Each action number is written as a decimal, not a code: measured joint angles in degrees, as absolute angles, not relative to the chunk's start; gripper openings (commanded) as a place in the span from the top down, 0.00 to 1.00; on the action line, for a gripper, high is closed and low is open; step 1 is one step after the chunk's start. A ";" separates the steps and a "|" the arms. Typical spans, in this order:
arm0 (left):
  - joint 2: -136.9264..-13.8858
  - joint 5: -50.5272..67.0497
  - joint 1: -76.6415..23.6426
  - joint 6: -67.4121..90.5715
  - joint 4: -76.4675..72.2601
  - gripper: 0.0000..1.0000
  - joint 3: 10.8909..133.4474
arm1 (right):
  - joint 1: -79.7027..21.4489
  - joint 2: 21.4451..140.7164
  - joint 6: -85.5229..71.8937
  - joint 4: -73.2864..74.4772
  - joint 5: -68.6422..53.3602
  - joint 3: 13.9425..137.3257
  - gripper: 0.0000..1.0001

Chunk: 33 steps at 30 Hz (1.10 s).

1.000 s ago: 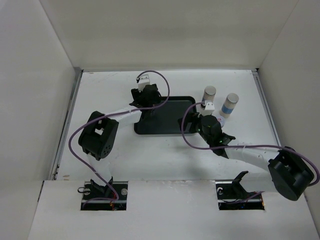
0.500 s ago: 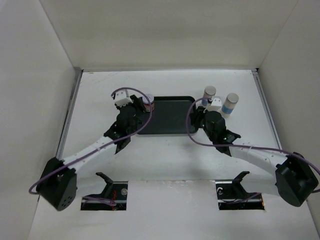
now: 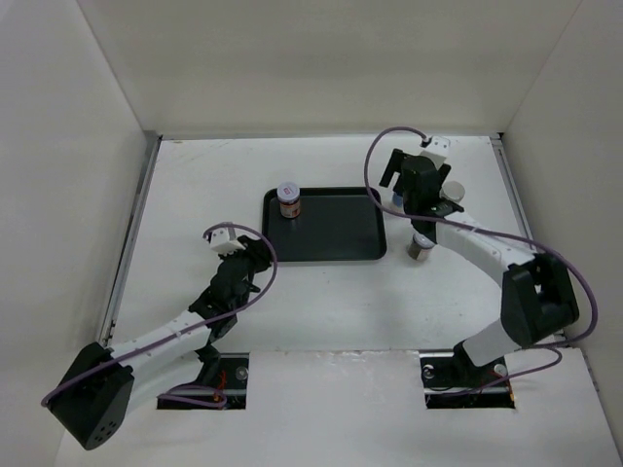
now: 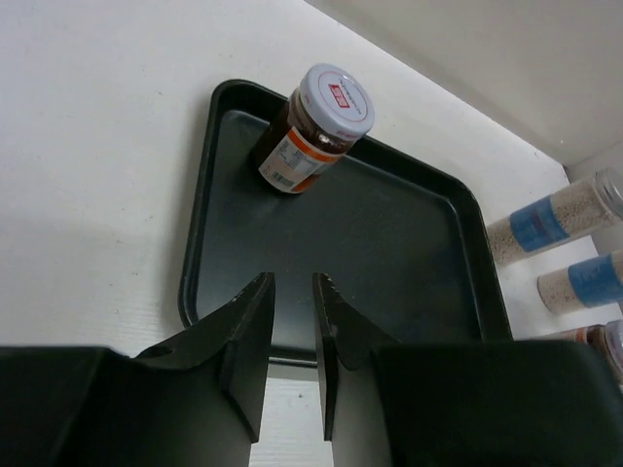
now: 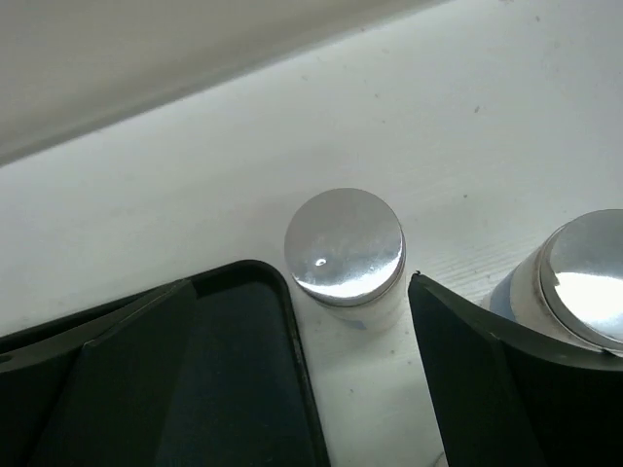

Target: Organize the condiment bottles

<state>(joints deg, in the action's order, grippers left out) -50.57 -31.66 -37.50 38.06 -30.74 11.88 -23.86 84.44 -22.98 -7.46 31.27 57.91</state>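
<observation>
A dark jar (image 3: pixel 289 199) (image 4: pixel 316 126) with a red-marked white lid stands in the far left corner of the black tray (image 3: pixel 331 243) (image 4: pixel 389 253). My left gripper (image 3: pixel 256 257) (image 4: pixel 292 280) hovers near the tray's front left corner, its jaws nearly together with nothing between them. A second dark jar (image 3: pixel 421 248) stands on the table right of the tray. My right gripper (image 3: pixel 414 187) (image 5: pixel 302 282) is open above two pale bottles. Its fingers straddle one silver-capped bottle (image 5: pixel 346 243), and the other bottle (image 3: pixel 451 192) (image 5: pixel 584 277) stands just right of it.
White walls enclose the table on the left, back and right. The tray's raised rim (image 5: pixel 297 370) lies directly beside the straddled bottle. Purple cables loop over both arms.
My left arm has drawn back toward me from the tray, leaving the jar in it, and its jaws have closed. The right arm has moved from the second jar to above the pale bottles, now open.
</observation>
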 measured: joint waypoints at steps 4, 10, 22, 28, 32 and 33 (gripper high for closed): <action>-53.36 -29.17 -37.52 39.20 -34.72 0.68 10.41 | -23.24 91.70 -21.78 -3.88 32.86 63.44 0.00; -54.26 -27.11 -37.56 40.91 -37.74 0.63 10.11 | -21.56 98.26 -20.73 0.38 34.37 69.71 0.04; -55.16 -26.33 -36.36 42.46 -38.87 0.62 10.09 | -20.64 100.12 -19.35 3.31 34.98 71.88 0.54; -55.20 -26.33 -34.98 43.35 -39.22 0.62 9.19 | -24.64 93.41 -16.03 4.32 36.25 71.92 0.54; -55.72 -26.30 -34.11 44.16 -39.42 0.62 9.08 | -31.46 92.27 -15.18 2.92 36.14 74.76 0.54; -55.90 -26.33 -34.02 44.31 -39.42 0.62 9.08 | -33.30 92.84 -15.14 2.24 35.94 75.75 0.54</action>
